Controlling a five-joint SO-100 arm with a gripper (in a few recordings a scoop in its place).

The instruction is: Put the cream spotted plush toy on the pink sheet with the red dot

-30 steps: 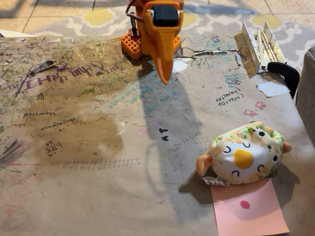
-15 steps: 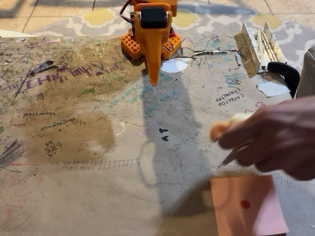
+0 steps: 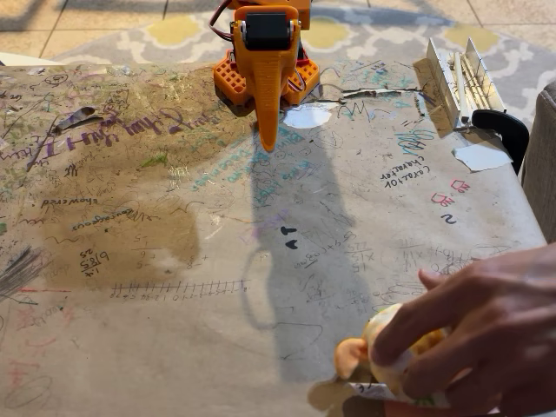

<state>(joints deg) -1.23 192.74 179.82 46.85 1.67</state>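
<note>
A person's hand (image 3: 486,339) has just carried the cream spotted plush toy (image 3: 382,352) down over the pink sheet, resetting things, while the tool (image 3: 268,130) hangs far back, apparently closed.

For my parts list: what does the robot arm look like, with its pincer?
The arm is orange plastic, with a black motor block set in its top and red and dark cables behind. Its pincer tapers to a narrow orange point. The base has a grid pattern.
</note>
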